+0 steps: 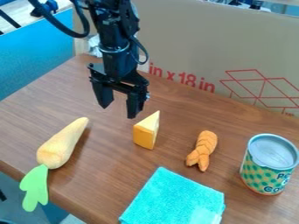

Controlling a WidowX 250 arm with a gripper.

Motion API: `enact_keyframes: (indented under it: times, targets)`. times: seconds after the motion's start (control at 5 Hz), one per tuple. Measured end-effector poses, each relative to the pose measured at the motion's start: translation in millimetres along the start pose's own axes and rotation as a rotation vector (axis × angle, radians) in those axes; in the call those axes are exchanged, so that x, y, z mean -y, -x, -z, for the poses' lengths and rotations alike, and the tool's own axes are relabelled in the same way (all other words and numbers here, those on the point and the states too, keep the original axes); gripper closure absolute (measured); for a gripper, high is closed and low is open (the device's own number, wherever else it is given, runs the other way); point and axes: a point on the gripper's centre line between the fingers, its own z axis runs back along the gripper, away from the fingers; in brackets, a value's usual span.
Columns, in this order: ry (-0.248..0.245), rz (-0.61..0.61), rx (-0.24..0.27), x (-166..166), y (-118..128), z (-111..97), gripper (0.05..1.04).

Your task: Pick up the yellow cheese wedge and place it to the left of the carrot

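Farthest left of the jaws, a pale orange toy carrot (61,146) lies on the brown wooden table (99,175), its thick end away from them and its green leafy top (36,186) jutting past the table's edge. Next comes the black gripper (118,112), hanging fingertips down with its jaws wide apart and nothing between them. Just to their right and nearer the camera, close to the right finger but apart from it, the yellow cheese wedge (144,133) stands on the table. Well in front of the jaws and a little right, a turquoise cloth (172,197) lies spread. Farther right is an orange, ridged toy piece (203,146) with a forked end toward the camera. Farthest right of the jaws, a green-patterned can (269,164) stands upright. Behind them rises a cardboard panel (192,39) with red markings.
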Motion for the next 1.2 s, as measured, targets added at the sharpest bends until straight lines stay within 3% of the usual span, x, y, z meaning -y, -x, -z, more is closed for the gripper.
enact_keyframes:
  times: [0.2, 0.4, 0.6, 0.8, 1.2]
  targets:
    - [0.007, 0.002, -0.033, 1.5, 4.5, 8.4, 0.082]
    - [0.111, -0.006, -0.006, 19.3, 5.1, -8.4, 0.082]
    - [0.119, 0.006, 0.013, 31.1, 1.7, -9.5, 0.082]
    - [0.124, -0.011, -0.001, 38.9, 0.4, -3.1, 0.082]
    - [0.084, -0.030, -0.029, 43.0, -19.7, 12.7, 0.082]
